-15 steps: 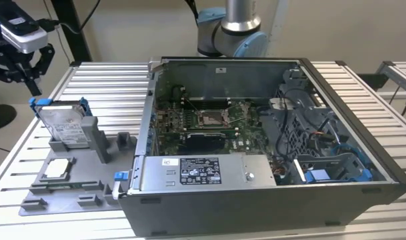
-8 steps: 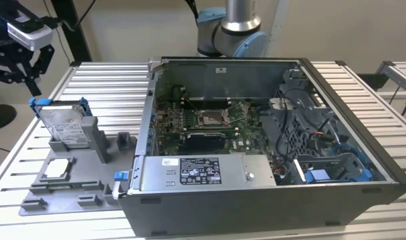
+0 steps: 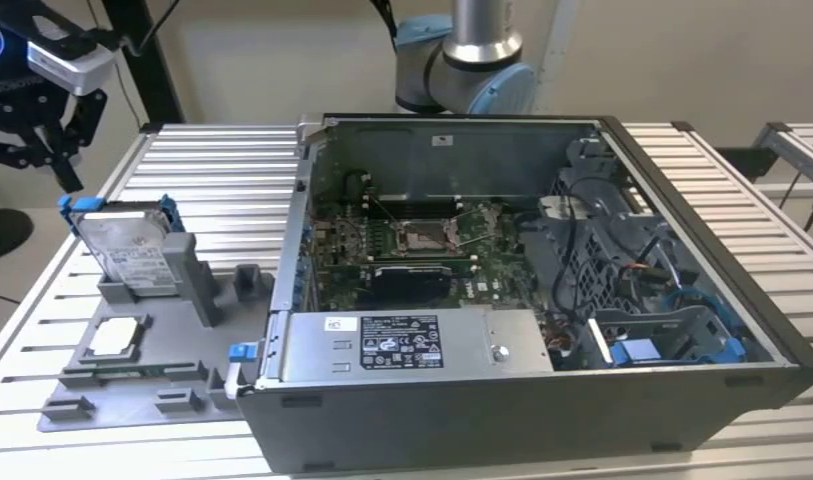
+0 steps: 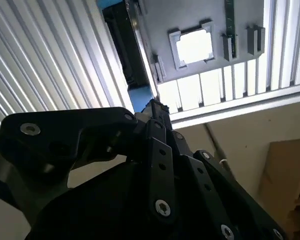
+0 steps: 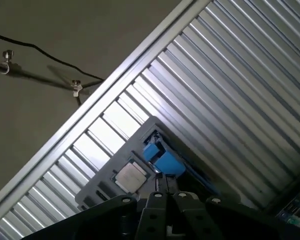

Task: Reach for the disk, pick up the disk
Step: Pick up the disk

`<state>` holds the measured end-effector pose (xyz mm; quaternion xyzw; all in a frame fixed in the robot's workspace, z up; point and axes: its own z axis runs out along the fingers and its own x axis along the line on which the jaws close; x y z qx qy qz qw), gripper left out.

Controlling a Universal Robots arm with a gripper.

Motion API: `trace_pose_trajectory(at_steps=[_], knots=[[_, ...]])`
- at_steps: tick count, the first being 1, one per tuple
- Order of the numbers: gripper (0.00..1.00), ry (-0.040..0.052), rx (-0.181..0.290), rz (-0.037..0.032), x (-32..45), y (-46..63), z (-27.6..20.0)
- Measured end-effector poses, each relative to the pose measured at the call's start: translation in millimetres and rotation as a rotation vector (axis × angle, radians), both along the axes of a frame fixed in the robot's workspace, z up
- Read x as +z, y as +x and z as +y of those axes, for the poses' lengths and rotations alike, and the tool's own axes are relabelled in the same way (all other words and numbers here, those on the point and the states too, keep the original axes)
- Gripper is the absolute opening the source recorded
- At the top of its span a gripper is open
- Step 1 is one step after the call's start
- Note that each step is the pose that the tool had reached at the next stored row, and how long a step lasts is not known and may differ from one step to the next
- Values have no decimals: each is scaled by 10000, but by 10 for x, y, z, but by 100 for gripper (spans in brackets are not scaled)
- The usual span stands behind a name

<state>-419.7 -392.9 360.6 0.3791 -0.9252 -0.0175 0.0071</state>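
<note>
Past the chip (image 3: 117,338) lying flat on the gray holder (image 3: 179,345), the disk (image 3: 123,246) stands on edge in the holder's slot. It sits to the exterior view's left of the open case (image 3: 513,425), and the gripper (image 3: 39,140) hangs above and just behind it, not touching (whether open or closed cannot be told). A good reach would probably come straight down over the top edge, squared to the disk's flat faces and centered along it. Its long axis runs near upright, leaning back slightly, label toward the camera.
</note>
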Motion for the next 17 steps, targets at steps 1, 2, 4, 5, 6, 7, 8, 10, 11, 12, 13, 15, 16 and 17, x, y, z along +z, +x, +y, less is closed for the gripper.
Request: trace_pose_trajectory(at_steps=[1,2,4,5,6,7,8,10,11,12,13,15,16,17], knots=[[0,0,179,-5,0,0,0],[0,0,358,-11,0,0,0],[0,0,728,-25,0,0,0],[0,-1,893,-38,0,0,0],[0,-1,1083,-56,0,1,0],[0,-2,1284,-79,1,1,0],[0,-4,1459,-101,1,1,0],[0,-4,1819,-149,0,0,0],[0,-4,1998,-167,0,1,0],[0,-5,2189,-187,0,1,0],[0,-6,2364,-208,1,0,0],[0,-8,2729,-258,0,0,0],[0,-6,2904,-274,-1,1,0],[0,-5,3053,-280,-1,1,0]])
